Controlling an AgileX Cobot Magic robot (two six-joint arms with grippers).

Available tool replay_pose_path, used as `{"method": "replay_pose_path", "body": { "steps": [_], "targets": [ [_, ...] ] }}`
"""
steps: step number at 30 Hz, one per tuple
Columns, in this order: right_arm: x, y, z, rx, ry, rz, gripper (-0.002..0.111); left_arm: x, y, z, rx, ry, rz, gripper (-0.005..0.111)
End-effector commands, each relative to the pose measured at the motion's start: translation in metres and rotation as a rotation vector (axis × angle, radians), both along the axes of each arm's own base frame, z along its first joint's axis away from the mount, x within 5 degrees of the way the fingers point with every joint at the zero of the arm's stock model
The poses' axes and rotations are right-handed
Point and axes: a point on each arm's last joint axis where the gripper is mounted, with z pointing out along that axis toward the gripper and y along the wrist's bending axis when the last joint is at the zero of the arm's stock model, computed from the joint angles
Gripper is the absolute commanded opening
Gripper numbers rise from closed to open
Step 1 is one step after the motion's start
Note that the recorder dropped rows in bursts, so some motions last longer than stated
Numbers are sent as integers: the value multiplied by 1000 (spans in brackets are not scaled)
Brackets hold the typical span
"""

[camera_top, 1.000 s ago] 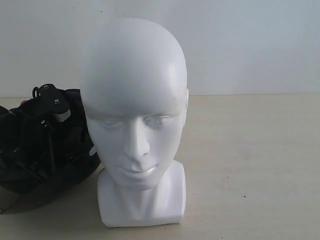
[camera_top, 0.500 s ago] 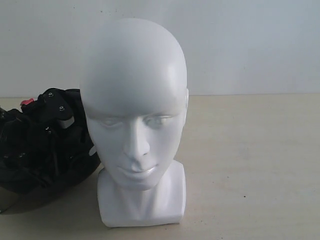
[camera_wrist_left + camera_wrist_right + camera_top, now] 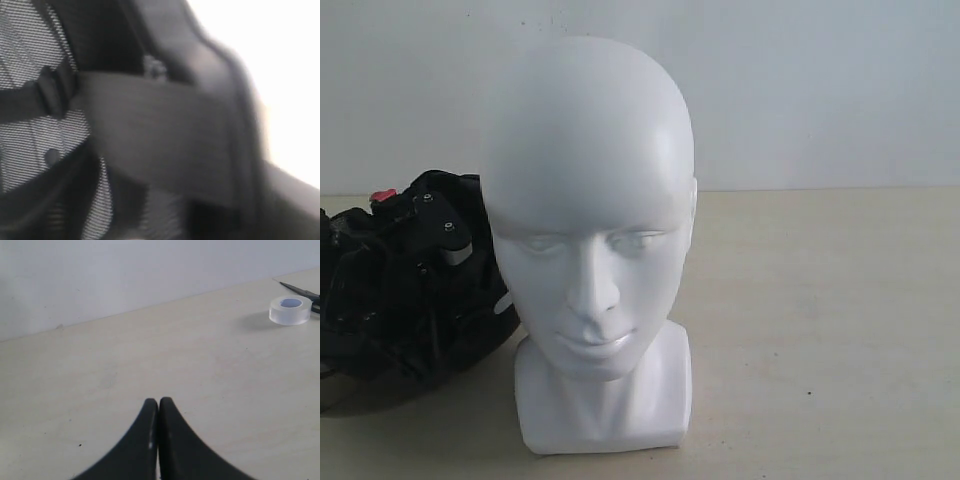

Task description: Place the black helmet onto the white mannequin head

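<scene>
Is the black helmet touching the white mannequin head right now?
Cannot tell. In the exterior view the black helmet passes behind the white mannequin head at the cheek, hiding any contact or gap; neither wrist view shows both.

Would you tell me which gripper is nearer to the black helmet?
Left. The left gripper is right at the black helmet, its camera filled with lining and strap; the right gripper is shut over the table, no helmet in its view.
</scene>
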Motion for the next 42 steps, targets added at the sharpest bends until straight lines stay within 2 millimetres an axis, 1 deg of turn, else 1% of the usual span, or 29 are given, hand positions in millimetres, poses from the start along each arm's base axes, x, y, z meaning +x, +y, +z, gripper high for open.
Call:
{"method": "replay_pose_path", "body": {
  "steps": [1,2,3,4,5,11,16,19,25,30,35,39,42],
  "targets": [
    [0,-1,2,-12,-22,-9,0,4,0,1,11,-35,1,38],
    [0,-1,2,-12,-22,-9,0,5,0,1,11,-42,4,31],
    [0,-1,2,-12,-22,-9,0,6,1,1,13,-55,8,17],
    [0,-1,2,-12,-22,-9,0,6,1,1,13,-60,10,9],
    [0,-1,2,-12,-22,-9,0,7,1,2,11,-62,13,4],
    [0,-1,2,-12,-22,-9,0,5,0,5,-35,-37,94,4],
    [0,-1,2,-12,-22,-9,0,1,5,23,-84,-55,166,4],
    [0,-1,2,-12,-22,-9,0,-1,16,36,-128,-64,256,4],
    [0,-1,2,-12,-22,-9,0,-11,39,62,-193,-83,350,4],
    [0,-1,2,-12,-22,-9,0,-22,49,88,-282,-131,408,4],
    [0,-1,2,-12,-22,-9,0,-38,53,121,-403,-236,445,4],
    [0,-1,2,-12,-22,-9,0,-52,54,151,-567,-335,472,4],
    [0,-1,2,-12,-22,-9,0,-62,57,169,-664,-402,493,4]
  ]
}}
